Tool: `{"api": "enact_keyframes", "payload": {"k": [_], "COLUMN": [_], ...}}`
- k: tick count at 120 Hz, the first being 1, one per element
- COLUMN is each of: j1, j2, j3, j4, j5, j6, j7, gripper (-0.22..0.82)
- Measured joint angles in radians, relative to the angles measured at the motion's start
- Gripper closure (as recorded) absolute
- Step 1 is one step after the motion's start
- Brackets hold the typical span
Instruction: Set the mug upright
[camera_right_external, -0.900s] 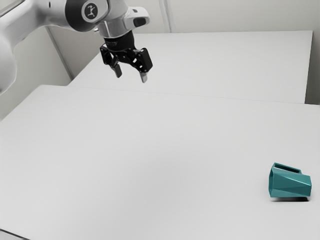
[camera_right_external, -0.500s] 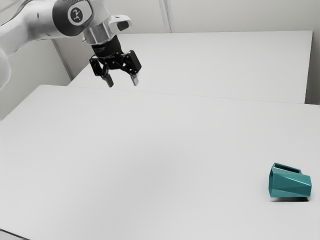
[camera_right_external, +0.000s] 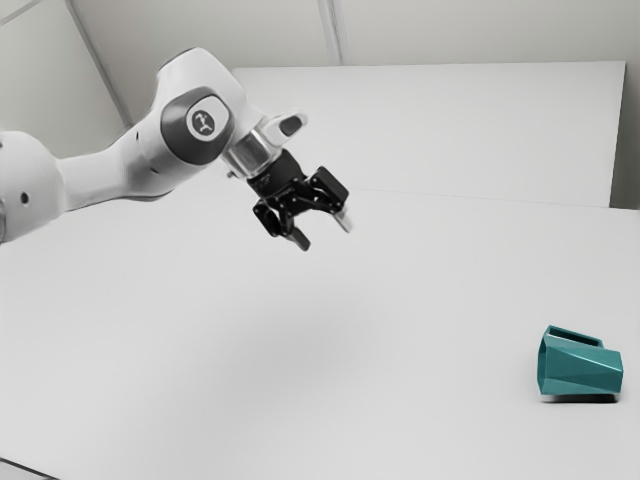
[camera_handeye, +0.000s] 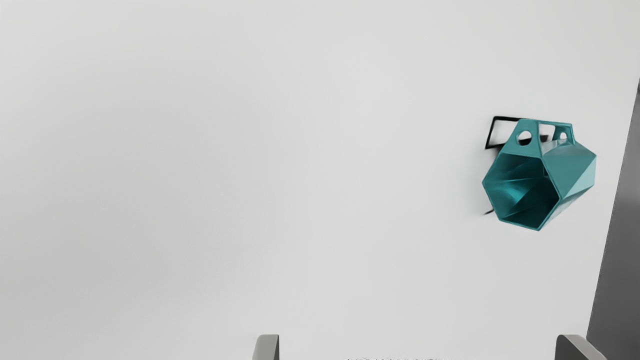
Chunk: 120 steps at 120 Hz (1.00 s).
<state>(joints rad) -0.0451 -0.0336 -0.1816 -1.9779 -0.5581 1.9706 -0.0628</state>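
Note:
High above the table, in the exterior view's upper middle, my gripper (camera_right_external: 326, 236) hangs tilted and open, nothing between its fingers. The teal faceted mug (camera_right_external: 580, 366) lies on its side at the exterior view's lower right, well apart from the gripper, its mouth facing the exterior view's left. In the wrist view the mug (camera_handeye: 575, 175) shows its hexagonal mouth and its angular handle, with a dark shadow beside it. The gripper (camera_handeye: 417, 347) has its two fingertips wide apart in that view.
The white table (camera_right_external: 300, 380) spreads beneath the arm. Beyond one table edge, past the mug, the wrist view has a dark grey strip (camera_handeye: 617, 240). A pale panel (camera_right_external: 450, 130) stands at the exterior view's back.
My gripper has moved toward the exterior view's right and lower, tilting on the way, after a small shift to the left. The mug has stayed in place.

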Motion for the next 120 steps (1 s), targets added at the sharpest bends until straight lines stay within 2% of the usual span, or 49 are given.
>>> {"api": "enact_keyframes", "payload": {"k": [19, 32, 38, 53, 68, 101, 120], "j1": [-0.14, -0.196, -0.184, -0.074, -0.077, -0.189, -0.211], "j2": [0.04, 0.08, 0.099, 0.163, 0.222, 0.358, 0.418], "j3": [-0.063, -0.126, -0.157, -0.218, -0.267, -0.282, -0.284], "j4": [-0.067, -0.087, -0.092, -0.091, -0.086, -0.009, 0.039], "j5": [-0.117, -0.188, -0.217, -0.31, -0.407, -0.508, -0.527], "j6": [0.137, 0.238, 0.286, 0.406, 0.506, 0.657, 0.705], "j7": [0.062, 0.101, 0.118, 0.164, 0.208, 0.278, 0.313], "gripper": [0.0, 0.0, 0.0, 0.0, 0.0, 0.0, 0.0]}}
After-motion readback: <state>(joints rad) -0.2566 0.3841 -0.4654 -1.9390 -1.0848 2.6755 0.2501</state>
